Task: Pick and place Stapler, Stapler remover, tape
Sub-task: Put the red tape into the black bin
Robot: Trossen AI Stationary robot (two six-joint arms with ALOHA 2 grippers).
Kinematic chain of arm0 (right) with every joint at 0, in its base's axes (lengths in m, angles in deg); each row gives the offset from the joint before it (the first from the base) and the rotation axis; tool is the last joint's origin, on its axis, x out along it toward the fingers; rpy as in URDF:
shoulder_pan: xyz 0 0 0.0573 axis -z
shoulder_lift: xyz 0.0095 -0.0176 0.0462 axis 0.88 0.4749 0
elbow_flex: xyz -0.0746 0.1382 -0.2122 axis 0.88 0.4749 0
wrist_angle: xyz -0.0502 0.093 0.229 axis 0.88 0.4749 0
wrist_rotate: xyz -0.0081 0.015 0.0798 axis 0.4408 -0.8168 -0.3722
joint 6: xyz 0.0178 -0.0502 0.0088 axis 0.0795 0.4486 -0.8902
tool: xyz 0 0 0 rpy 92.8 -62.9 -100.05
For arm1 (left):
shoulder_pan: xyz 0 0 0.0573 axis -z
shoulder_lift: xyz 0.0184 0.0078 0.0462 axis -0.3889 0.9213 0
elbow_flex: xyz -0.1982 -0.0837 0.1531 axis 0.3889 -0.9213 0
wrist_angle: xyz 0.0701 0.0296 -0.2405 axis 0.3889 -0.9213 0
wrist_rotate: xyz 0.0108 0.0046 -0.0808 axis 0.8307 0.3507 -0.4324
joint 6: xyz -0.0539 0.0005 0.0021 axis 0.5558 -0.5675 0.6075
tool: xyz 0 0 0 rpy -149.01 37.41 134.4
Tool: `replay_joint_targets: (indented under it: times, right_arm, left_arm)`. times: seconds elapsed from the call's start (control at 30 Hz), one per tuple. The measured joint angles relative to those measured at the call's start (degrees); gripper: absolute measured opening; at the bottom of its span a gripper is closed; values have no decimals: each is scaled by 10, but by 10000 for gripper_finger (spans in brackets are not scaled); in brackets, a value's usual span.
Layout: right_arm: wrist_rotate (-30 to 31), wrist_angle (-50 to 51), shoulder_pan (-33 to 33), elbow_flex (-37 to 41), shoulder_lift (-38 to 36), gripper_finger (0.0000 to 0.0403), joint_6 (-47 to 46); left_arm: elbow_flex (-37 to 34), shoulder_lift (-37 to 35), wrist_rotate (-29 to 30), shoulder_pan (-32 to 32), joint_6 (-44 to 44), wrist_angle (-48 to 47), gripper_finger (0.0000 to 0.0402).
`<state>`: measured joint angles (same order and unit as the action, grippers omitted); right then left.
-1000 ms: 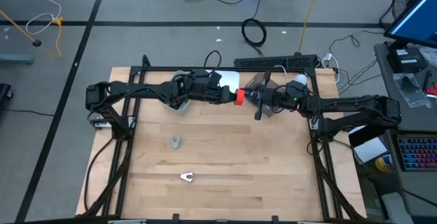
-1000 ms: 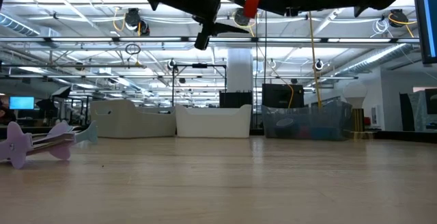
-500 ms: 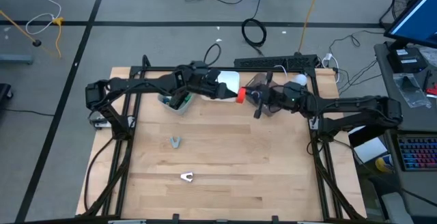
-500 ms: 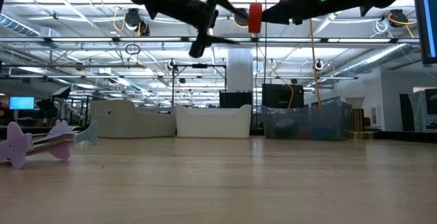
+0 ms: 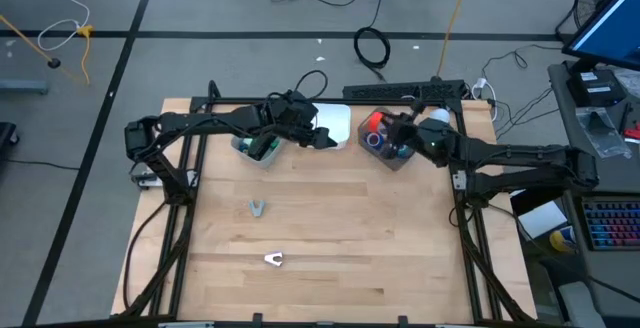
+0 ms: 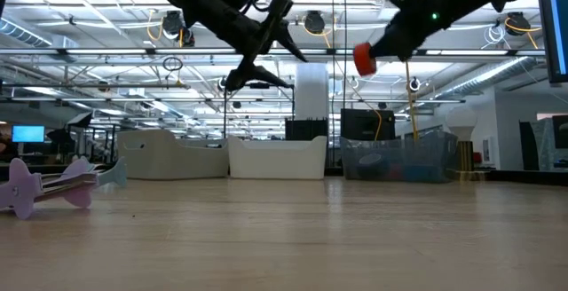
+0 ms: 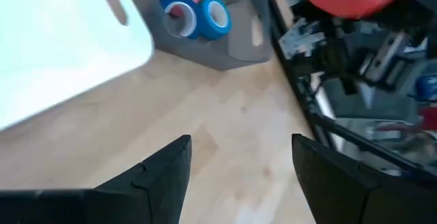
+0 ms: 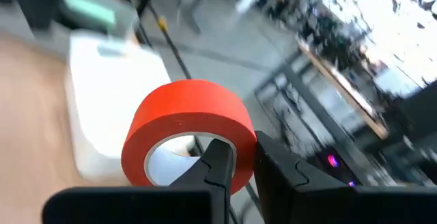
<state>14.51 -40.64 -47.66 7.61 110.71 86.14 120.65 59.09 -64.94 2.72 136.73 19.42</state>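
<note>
My right claw (image 8: 235,164) pinches a red tape roll (image 8: 188,132) through its rim, above the clear bin (image 5: 392,154) at the bench's (image 5: 330,248) far edge. Blue and pink rolls (image 7: 194,14) sit in that bin. My left claw (image 7: 239,162) hangs wide open, empty, by the white tray (image 5: 335,123). Two staple removers (image 5: 258,209) lie toward the bench's left side. Behind: an open workshop hall with ceiling lights and grey floor with cables.

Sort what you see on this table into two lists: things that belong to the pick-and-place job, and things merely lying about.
Job:
- red tape roll, held in the right hand
- blue tape rolls in the grey bin
- open left hand, empty

Lying about:
- white tray
- two small pale items on the bare wood
- purple item, low view
</note>
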Motion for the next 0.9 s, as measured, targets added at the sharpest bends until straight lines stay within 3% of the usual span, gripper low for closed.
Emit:
replay_joint_targets:
  times: [0.2, 0.37, 0.9]
  right_arm:
    - [2, 97, 47, 0, 9, 33, -20]
    - [-81, 180, 89, 0, 32, 34, -68]
    - [-148, 257, 139, 0, 111, 38, -69]
  left_arm:
    - [0, 0, 39, 0, -21, -22, 253]
    - [0, 0, 39, 2, -25, -22, 253]
    - [0, 0, 59, 20, -41, -22, 253]
